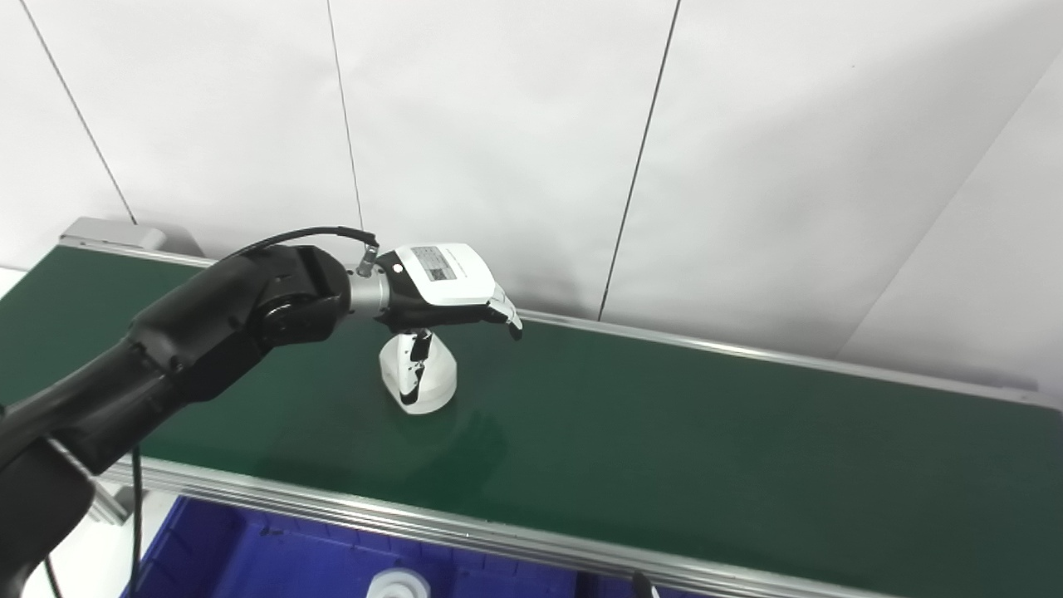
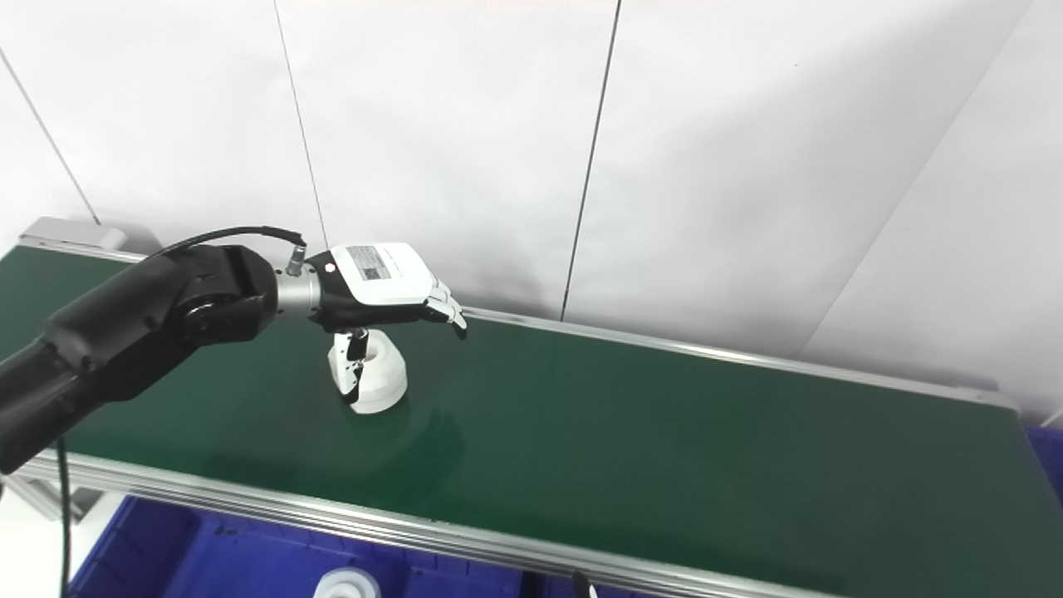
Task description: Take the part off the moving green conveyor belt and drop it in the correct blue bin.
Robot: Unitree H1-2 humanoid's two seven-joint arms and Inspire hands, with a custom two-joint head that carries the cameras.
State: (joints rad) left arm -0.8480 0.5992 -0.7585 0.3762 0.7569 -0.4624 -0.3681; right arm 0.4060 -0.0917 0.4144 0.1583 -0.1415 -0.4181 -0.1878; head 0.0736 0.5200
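A white round part (image 1: 440,375) stands on the green conveyor belt (image 1: 664,432), left of its middle. My left hand (image 1: 440,286) hovers right over it, palm down, with the fingers pointing forward and close together. The thumb hangs down in front of the part's near side, and I cannot tell whether it touches. The hand is open and the part rests on the belt. The right eye view shows the same part (image 2: 384,374) under the hand (image 2: 378,278). Only a fingertip of my right hand is in sight.
A blue bin (image 1: 249,556) sits below the belt's near metal rail, with another white part (image 1: 399,585) inside it at the bottom edge. A small dark fingertip (image 1: 638,581) pokes up at the bottom edge. A white wall stands behind the belt.
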